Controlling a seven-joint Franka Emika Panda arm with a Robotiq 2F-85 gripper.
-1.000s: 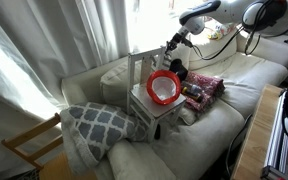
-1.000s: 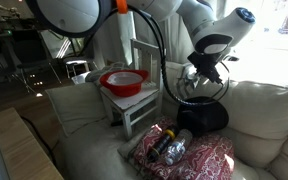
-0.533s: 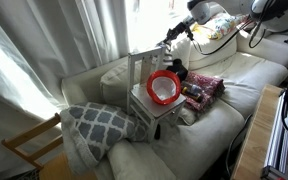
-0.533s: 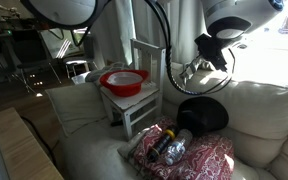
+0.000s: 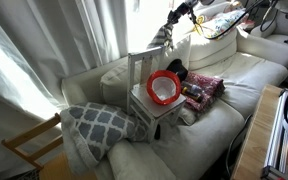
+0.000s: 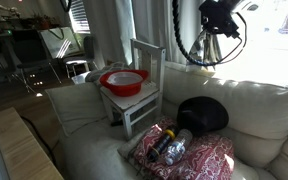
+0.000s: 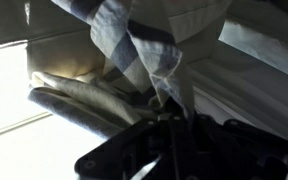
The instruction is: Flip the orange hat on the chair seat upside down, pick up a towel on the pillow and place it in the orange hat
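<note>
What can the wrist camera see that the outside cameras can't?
Only the wrist view: the towel's stripes up close, pinched in the shut claw. Only an exterior view: the orange hat, lying upside down on the white chair seat, and the lattice pillow. Both: the towel dangling from the claw above the cream sofa.

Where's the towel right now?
In an exterior view the towel dangles from the shut gripper, high by the curtain, above the orange hat on the chair seat.
</note>
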